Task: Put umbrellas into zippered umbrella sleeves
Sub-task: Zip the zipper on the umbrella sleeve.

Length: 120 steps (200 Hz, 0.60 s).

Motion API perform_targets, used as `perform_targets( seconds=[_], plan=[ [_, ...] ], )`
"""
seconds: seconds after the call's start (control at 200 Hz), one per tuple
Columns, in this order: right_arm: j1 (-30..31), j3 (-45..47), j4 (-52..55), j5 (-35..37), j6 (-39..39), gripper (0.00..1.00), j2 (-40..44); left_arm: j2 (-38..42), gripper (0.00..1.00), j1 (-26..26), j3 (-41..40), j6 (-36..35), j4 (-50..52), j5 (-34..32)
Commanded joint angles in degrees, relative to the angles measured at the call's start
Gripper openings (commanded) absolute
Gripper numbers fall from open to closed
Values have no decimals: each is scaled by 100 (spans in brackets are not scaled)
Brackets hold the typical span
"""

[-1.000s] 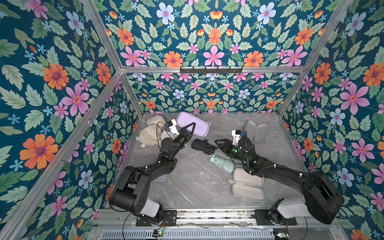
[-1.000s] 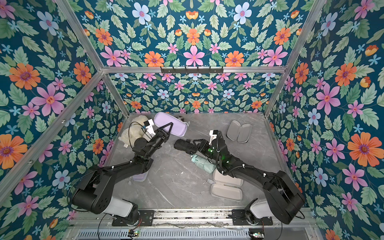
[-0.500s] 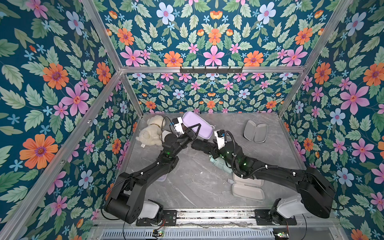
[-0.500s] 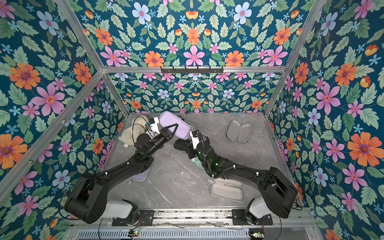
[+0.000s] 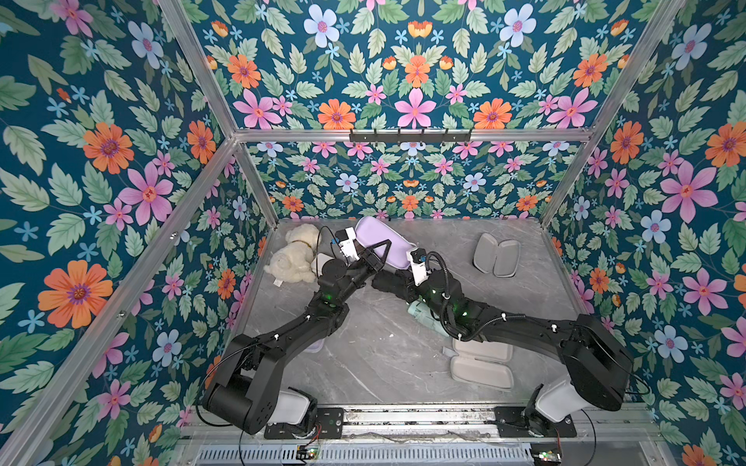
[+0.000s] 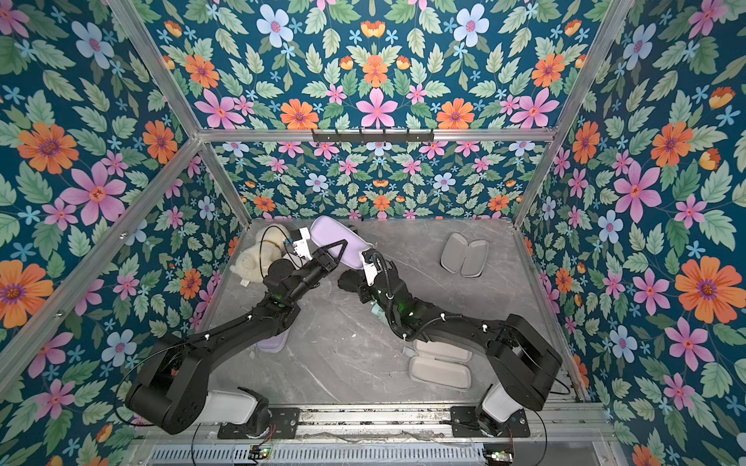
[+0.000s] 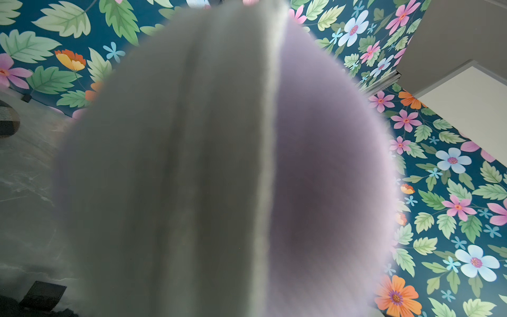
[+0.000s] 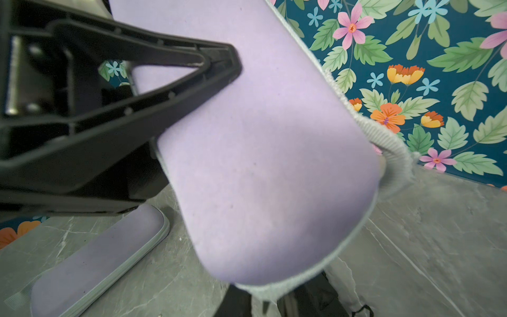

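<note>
Down by the front rail, an oblong clamshell sleeve point(image 5: 480, 365) lay spread open on the grey marbled tabletop point(image 5: 363, 363), both halves showing matte grey lining. Across from it, half under the left arm, a closed lavender zip sleeve point(image 6: 272, 343) with a pale ribbed zip band lay flat.

Further in, a short mint green umbrella point(image 5: 420, 314) of crinkled fabric rested partly beneath the right arm. Just beyond it a black folded umbrella point(image 5: 385, 282) lay on the table.

Above that, the left gripper point(image 5: 382, 251) clasped a second lavender sleeve point(image 5: 375, 238), semi-rigid with a soft, felt-like skin, holding it raised and tilted. One black ribbed finger point(image 8: 123, 90) pressed flat on its outer shell, and the left wrist view showed grey lining beside lavender across a pale rim. The right gripper point(image 8: 248, 300) sat at the sleeve's woven grey zip edge; whether it had closed on that edge I could not tell.

Behind, a cream plush toy point(image 5: 292, 256) slumped by the left wall, and another open grey-lined sleeve point(image 5: 495, 255) lay near the back right.
</note>
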State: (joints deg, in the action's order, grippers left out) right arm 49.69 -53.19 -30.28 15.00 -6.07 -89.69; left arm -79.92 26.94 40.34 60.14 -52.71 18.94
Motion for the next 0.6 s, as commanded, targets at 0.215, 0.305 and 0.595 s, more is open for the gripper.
perform_targets(
  seconds=[0.215, 0.305, 0.595],
  plan=[
    [-33, 337, -288, 271, 657, 0, 203, 161, 19, -103, 334, -170, 943, 259],
    [-208, 514, -128, 78, 811, 0, 364, 155, 18, -145, 367, -158, 1140, 447],
    [-743, 528, 467, -571, 1141, 0, 720, 124, 16, -430, 553, -581, 2043, 1293]
  ],
)
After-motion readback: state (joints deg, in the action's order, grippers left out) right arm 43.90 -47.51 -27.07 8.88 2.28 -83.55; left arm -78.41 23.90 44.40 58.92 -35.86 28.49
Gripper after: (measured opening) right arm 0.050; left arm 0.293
